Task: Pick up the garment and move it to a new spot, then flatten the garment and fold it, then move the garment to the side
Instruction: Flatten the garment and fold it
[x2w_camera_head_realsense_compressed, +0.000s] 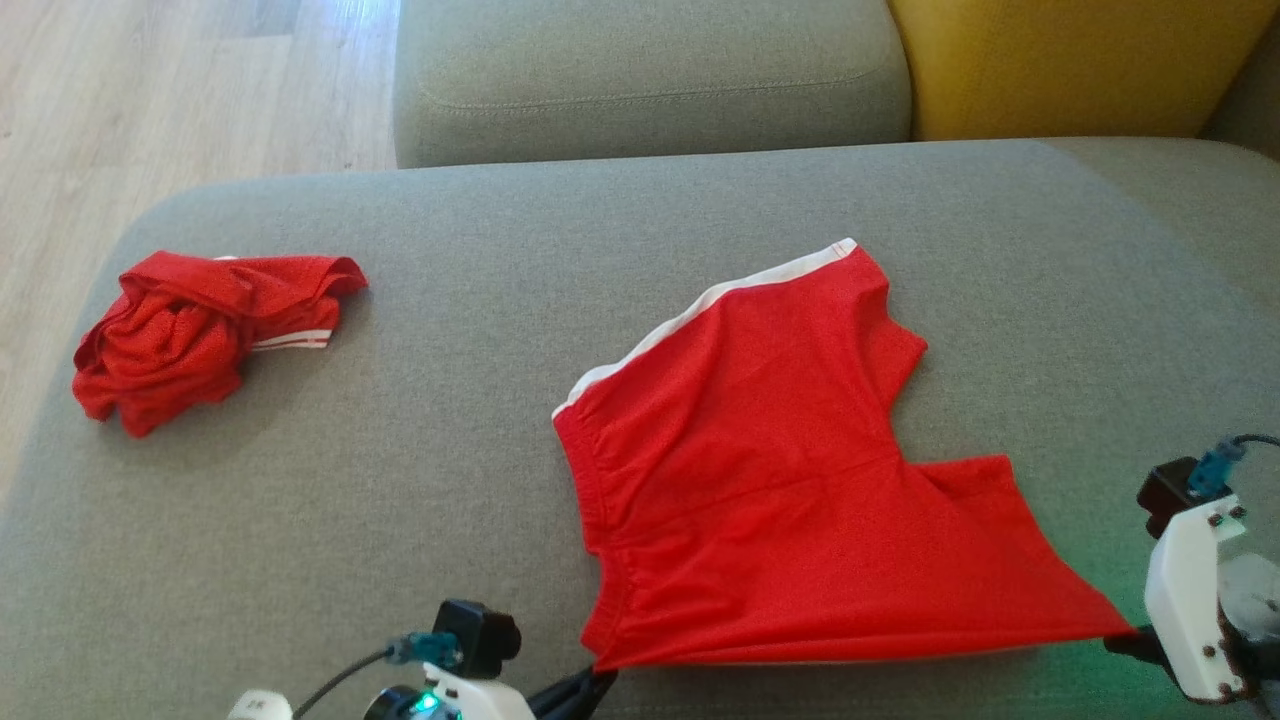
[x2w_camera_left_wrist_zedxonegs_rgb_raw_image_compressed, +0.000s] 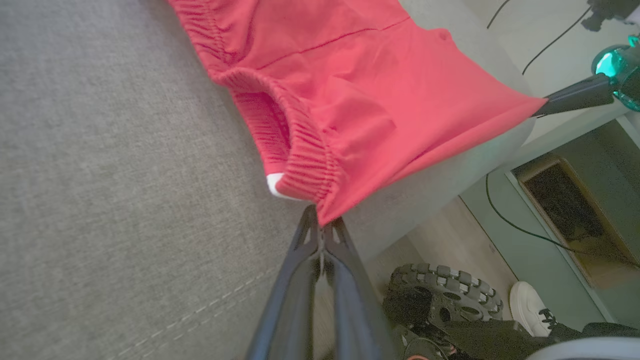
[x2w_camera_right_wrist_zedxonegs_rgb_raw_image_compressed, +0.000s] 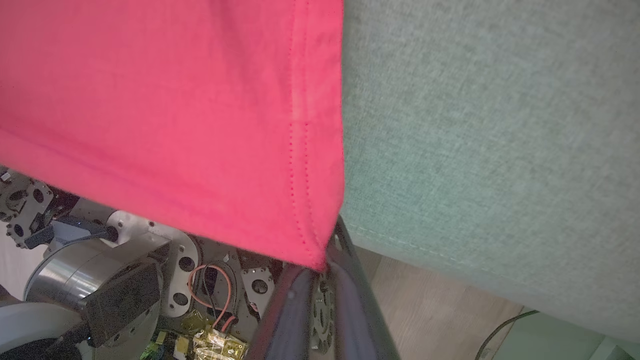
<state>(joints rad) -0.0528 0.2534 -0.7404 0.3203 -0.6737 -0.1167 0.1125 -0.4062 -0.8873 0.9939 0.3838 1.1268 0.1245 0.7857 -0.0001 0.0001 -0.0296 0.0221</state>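
Observation:
The garment is a pair of red shorts with a white side stripe, spread on the grey sofa seat. Its near edge is stretched taut between my two grippers at the seat's front. My left gripper is shut on the waistband corner, its dark fingers pinched together in the left wrist view. My right gripper is shut on the hem corner of one leg. The right gripper also shows as a dark point in the left wrist view.
A second red garment lies crumpled at the seat's left end. A grey back cushion and a yellow cushion stand behind. Wooden floor lies to the left. A person's white shoe and the robot's wheel sit below the front edge.

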